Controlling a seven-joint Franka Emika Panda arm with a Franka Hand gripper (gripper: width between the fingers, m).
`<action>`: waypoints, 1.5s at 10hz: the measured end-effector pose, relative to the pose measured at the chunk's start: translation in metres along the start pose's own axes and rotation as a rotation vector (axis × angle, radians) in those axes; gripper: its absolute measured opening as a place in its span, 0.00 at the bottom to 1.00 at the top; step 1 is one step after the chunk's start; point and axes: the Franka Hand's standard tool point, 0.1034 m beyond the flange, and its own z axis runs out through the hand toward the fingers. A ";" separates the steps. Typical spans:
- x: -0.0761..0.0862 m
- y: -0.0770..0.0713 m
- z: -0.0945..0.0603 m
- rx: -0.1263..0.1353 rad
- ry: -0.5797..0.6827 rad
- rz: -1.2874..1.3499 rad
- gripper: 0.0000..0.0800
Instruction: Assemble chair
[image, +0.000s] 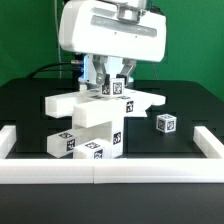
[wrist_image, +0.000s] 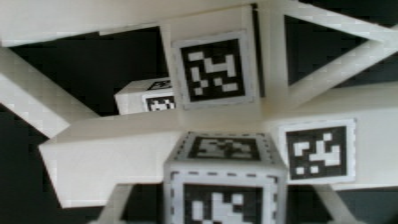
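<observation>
Chair parts are matte white slabs and bars bearing square tags.

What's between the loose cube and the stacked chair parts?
Nothing: the exterior view shows only bare black table between the cube and the stacked parts.

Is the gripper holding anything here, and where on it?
Yes. The gripper straddles the top end of the upright tagged chair part standing on the stacked pieces, and is clamped on it.
</observation>
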 end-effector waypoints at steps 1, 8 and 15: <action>0.000 0.000 0.000 0.001 0.001 0.097 0.36; 0.002 0.006 0.002 -0.007 -0.001 0.645 0.36; 0.003 0.007 0.001 -0.009 0.005 0.739 0.75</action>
